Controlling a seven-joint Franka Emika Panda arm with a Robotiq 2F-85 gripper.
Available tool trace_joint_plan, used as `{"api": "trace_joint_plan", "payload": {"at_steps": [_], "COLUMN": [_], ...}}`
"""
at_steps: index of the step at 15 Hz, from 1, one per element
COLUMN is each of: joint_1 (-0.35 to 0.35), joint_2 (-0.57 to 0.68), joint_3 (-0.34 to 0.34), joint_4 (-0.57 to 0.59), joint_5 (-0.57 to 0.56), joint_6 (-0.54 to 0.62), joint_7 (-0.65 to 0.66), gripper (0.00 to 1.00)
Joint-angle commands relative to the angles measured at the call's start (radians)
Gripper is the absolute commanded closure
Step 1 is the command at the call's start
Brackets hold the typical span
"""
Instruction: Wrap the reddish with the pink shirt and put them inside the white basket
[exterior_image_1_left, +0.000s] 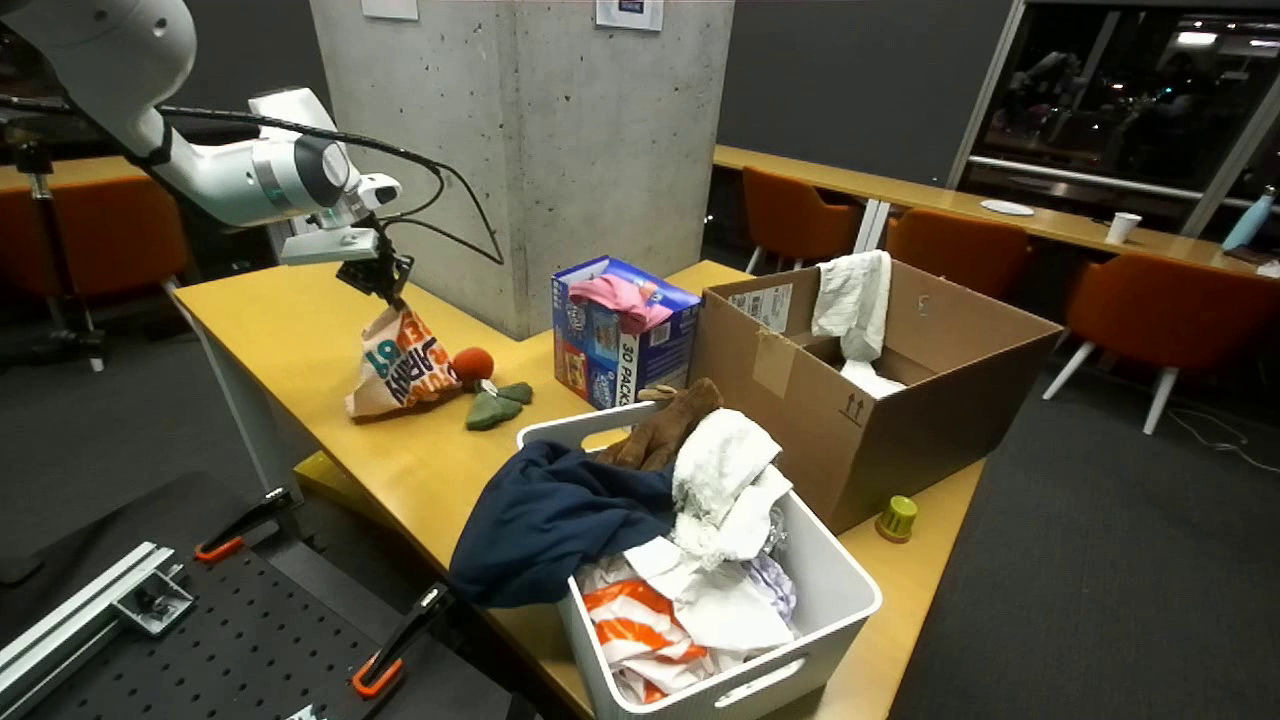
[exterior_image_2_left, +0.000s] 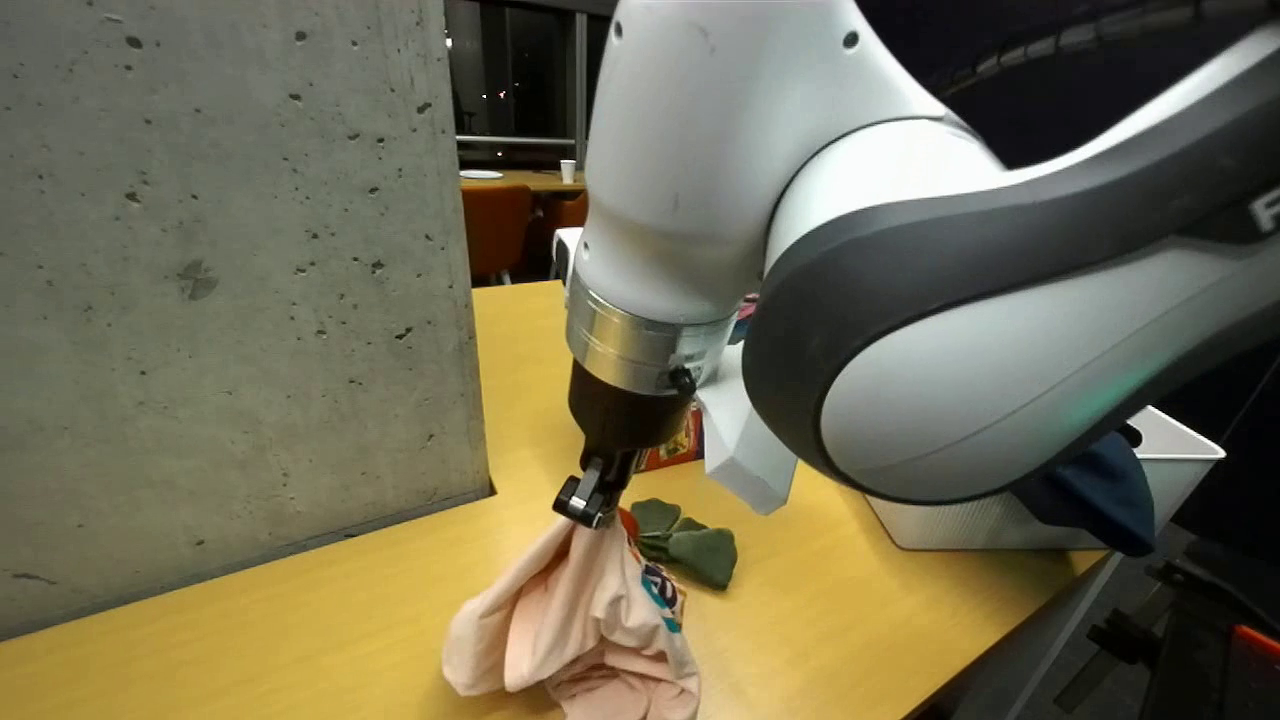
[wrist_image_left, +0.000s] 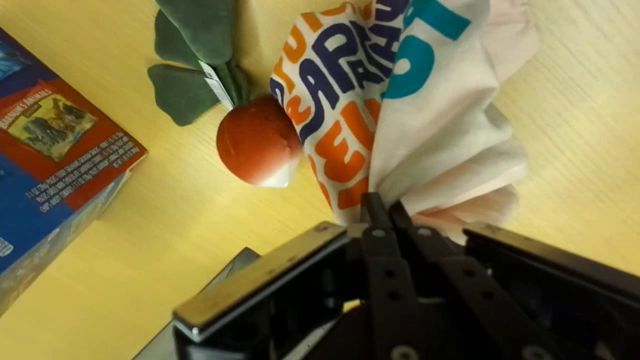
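One pink shirt (wrist_image_left: 420, 115) in the pincer (wrist_image_left: 385, 205), radish (wrist_image_left: 255, 135) near both

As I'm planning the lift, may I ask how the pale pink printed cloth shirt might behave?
The shirt looks floppy, given its loose folds; pinched at one peak by the black gripper, it would probably dangle and sway.

In an exterior view, you have a blue-and-purple box (exterior_image_1_left: 620, 350) topped with a bright pink cloth (exterior_image_1_left: 625, 300), just left of a brown cardboard box (exterior_image_1_left: 850, 425). A white cloth (exterior_image_1_left: 855, 295) hangs over the cardboard box's far rim, and a yellow-green cup-shaped piece (exterior_image_1_left: 897, 518) stands beside its near side. At far right, you see 3 orange chairs (exterior_image_1_left: 955, 250) along a counter (exterior_image_1_left: 1065, 222).
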Motion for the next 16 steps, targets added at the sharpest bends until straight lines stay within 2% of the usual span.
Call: {"api": "trace_joint_plan", "payload": {"at_steps": [1,8,14,16], "joint_1": [0.014,-0.017,-0.033,-0.037], "joint_2": [-0.068,-0.112,-0.064,-0.064], "joint_3": [0.005,0.031,0.141,0.156], "joint_4": [-0.010,0.021,0.107,0.119], "joint_5": [-0.046,-0.040,0.005,0.005], "joint_6": [-0.041,-0.056,-0.113,-0.119], "joint_7": [0.037,0.013,-0.074,-0.084], "gripper": [0.99,0.99,0.99,0.99]}}
